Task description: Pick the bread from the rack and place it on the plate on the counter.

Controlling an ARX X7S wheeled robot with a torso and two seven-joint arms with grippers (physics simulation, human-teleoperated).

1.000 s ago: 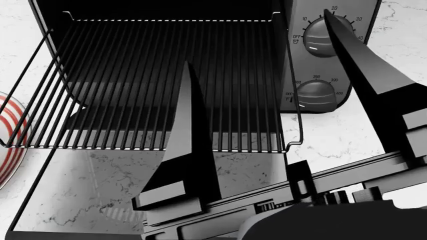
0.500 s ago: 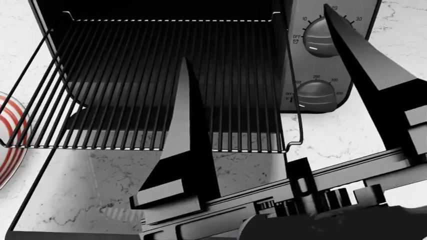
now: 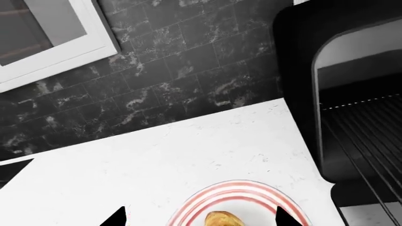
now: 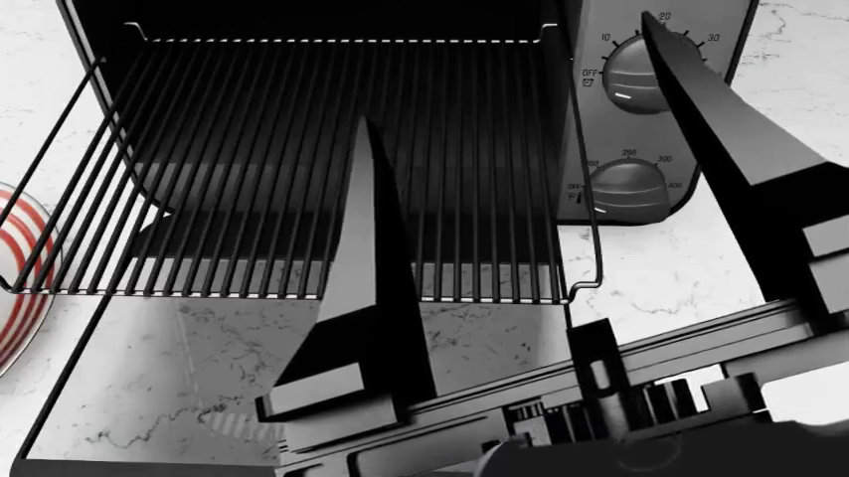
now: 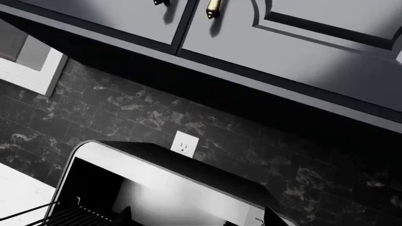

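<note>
Barely anything moved in the last second, just my right claw [image 4: 531, 129] drifting a hair over the bare rack [image 4: 265, 199], fingers spread and holding nothing. Bread [image 3: 223, 219] sits on the plate [image 3: 251, 195], left claw [image 3: 197, 217] open but still short of it, so basically done.

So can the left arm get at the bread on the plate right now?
Probably yes. In the left wrist view the bread lies on the plate between the open left gripper fingertips, with the toaster oven close on the right.
</note>
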